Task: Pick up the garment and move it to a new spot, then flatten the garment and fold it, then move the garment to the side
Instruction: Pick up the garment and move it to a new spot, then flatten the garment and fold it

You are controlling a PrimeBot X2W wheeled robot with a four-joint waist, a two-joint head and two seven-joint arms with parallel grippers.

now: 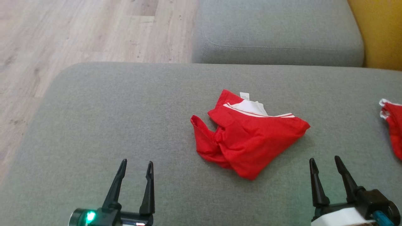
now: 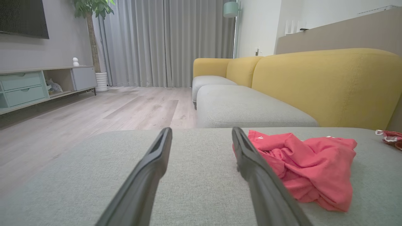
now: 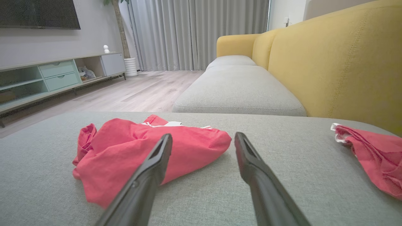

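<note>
A red garment [image 1: 248, 138] with white trim and a white label lies crumpled in the middle of the grey sofa cushion [image 1: 125, 110]. My left gripper [image 1: 137, 164] is open, low at the near left, well to the left of the cloth and holding nothing. My right gripper [image 1: 325, 160] is open at the near right, just right of the cloth's near edge, also with nothing in it. In the left wrist view the garment [image 2: 307, 169] sits to the right of the open left gripper [image 2: 201, 133]. In the right wrist view the garment [image 3: 132, 153] lies left of and behind the open right gripper [image 3: 202, 138].
A second red cloth [image 1: 392, 125] lies at the cushion's right edge. Another grey seat cushion [image 1: 276, 34] and a yellow backrest [image 1: 383, 31] stand beyond. Wooden floor [image 1: 62, 37] drops off to the left and far side. A TV cabinet [image 3: 62, 75] stands across the room.
</note>
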